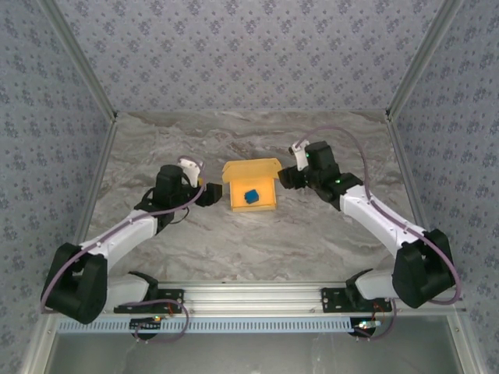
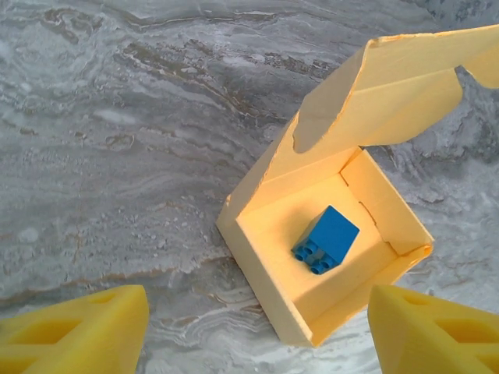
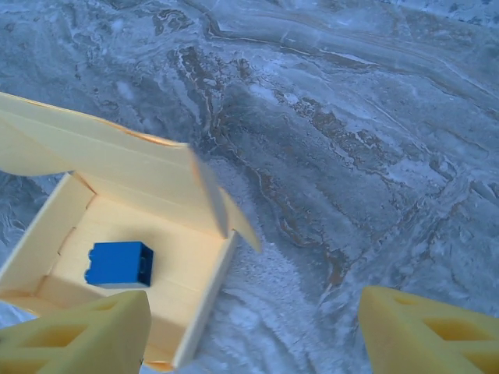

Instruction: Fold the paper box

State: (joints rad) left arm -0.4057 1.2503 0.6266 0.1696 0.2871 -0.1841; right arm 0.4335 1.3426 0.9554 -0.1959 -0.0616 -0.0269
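1. Marbled counter [image 1: 234, 249]: the box [image 1: 251, 191] sits mid-counter between my left arm [image 1: 125, 230] and right arm [image 1: 374, 212], lid [image 1: 251, 168] up.
2. Left wrist: my left fingers [image 2: 78, 331] spread, empty; the block [image 2: 326, 240] shows its studs.
3. Right wrist: my right fingers [image 3: 78, 335] spread, empty; a side flap [image 3: 230, 214] juts out.

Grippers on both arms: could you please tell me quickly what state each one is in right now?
Left gripper: open, holding nothing.
Right gripper: open, holding nothing.

Yellow-orange paper box [image 1: 251, 187], blue brick [image 1: 251, 196], grey-marbled table [image 1: 234, 241]
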